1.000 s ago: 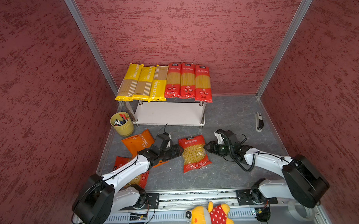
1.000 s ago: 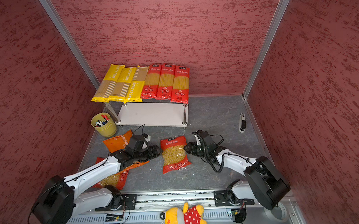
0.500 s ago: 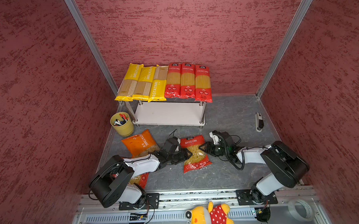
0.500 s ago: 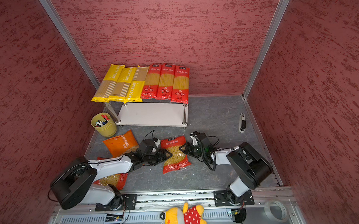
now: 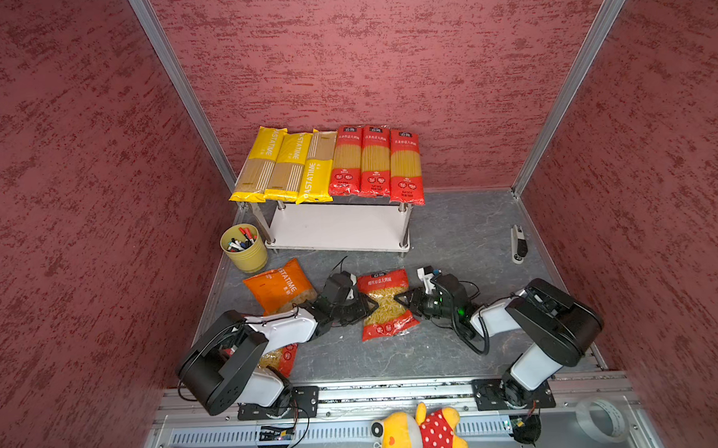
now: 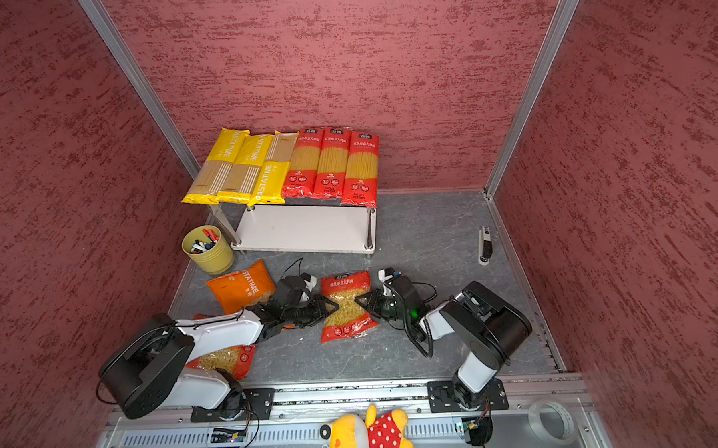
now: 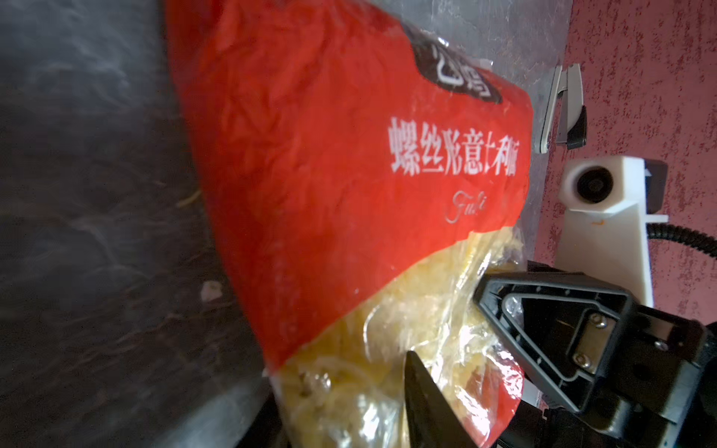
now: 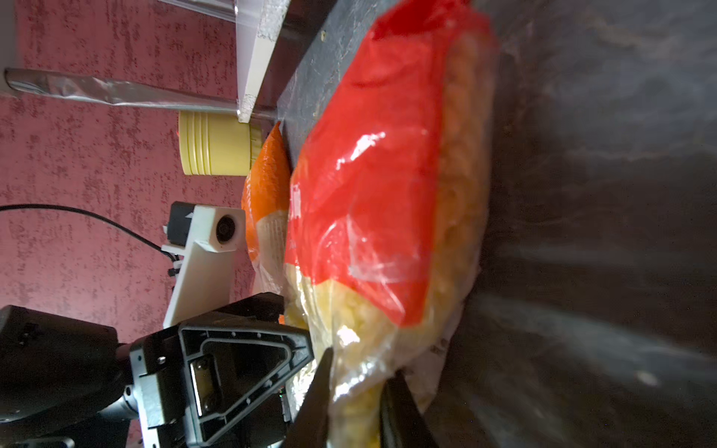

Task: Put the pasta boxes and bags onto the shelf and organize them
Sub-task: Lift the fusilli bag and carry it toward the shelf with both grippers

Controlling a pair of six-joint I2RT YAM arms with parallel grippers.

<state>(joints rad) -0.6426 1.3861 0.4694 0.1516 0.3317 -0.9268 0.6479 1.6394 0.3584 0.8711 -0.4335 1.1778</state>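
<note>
Claws closed in: left claw (image 5: 371, 307), right claw (image 5: 398, 300) both clamped on red bag (image 5: 388, 317) (opposite edges).

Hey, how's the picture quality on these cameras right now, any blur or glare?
In both top views, sharp and evenly lit, with soft shadows. In the left wrist view, the red fusilli bag is slightly soft yet its lettering reads, and the grey floor is smeared. In the right wrist view, glare streaks the bag's plastic and the floor is blurred.
</note>
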